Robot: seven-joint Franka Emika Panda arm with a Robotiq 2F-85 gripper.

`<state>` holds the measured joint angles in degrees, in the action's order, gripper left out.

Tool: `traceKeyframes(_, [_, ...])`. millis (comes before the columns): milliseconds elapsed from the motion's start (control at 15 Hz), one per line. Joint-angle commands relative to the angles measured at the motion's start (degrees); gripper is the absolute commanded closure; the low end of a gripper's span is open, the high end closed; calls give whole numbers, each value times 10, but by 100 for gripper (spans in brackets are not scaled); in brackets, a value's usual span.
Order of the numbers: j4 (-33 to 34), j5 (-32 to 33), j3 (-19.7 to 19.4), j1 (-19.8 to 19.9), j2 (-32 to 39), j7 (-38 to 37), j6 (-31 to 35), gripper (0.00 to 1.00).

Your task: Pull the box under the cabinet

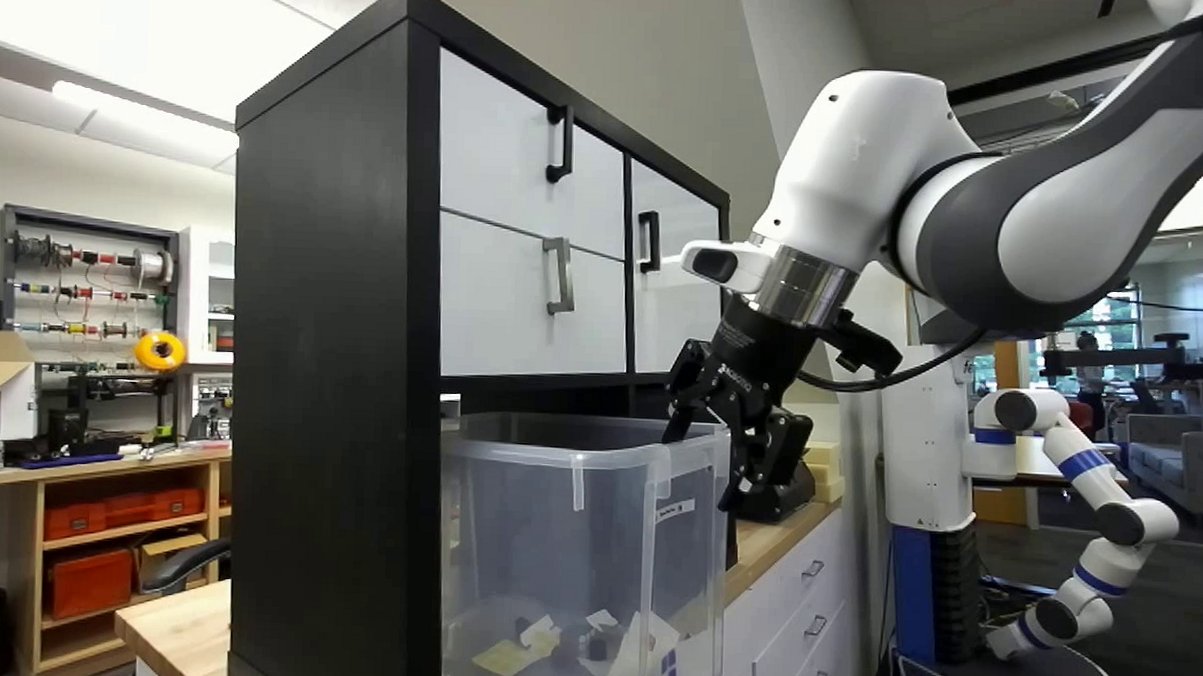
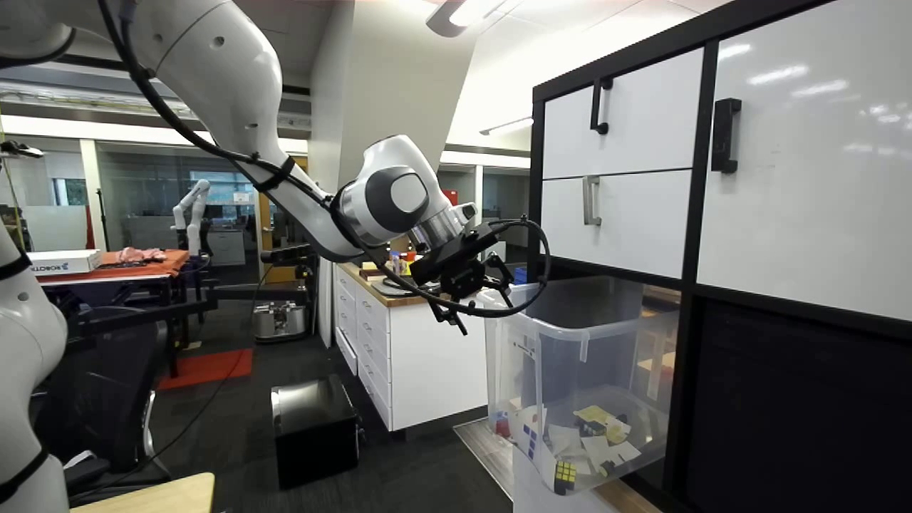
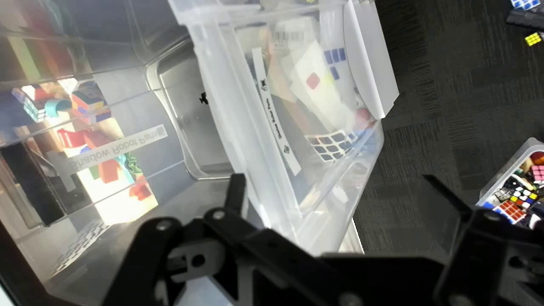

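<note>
Wood-topped counter [image 1: 776, 542], background | box [image 2: 581, 385]: near counter's end edge, jutting from cabinet [image 1: 414, 271] | gripper [image 3: 332, 176]: spread wide, fingers [image 3: 236, 193] straddling rim [image 3: 231, 127], presumably so closing pinches that wall for pulling

Ceiling lights [image 2: 474, 11] glow; 1 red mat [image 2: 204, 369] lies on dark carpet [image 2: 231, 445].

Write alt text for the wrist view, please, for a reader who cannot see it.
An open Robotiq gripper straddles one side of a clear plastic storage bin, one finger over the interior, the other over dark carpet. At the right edge, another plastic bin holds puzzle cubes.
</note>
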<state>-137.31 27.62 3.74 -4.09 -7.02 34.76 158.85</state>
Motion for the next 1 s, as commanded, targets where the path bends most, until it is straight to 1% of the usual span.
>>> traceKeyframes(0, [6,-9,7,-10,-28,2,-44,0])
traceKeyframes(267, [21,-6,12,-14,-42,6,-62,0])
traceKeyframes(400, [31,-16,14,-18,-47,5,-89,0])
traceKeyframes(533, [53,-46,13,-22,-45,1,-155,0])
traceKeyframes(600, [70,-66,14,-23,-39,-3,-206,0])
traceKeyframes(733, [100,-98,11,-23,-29,-7,-286,0])
traceKeyframes(933, [134,-144,6,-21,-21,-11,-375,0])
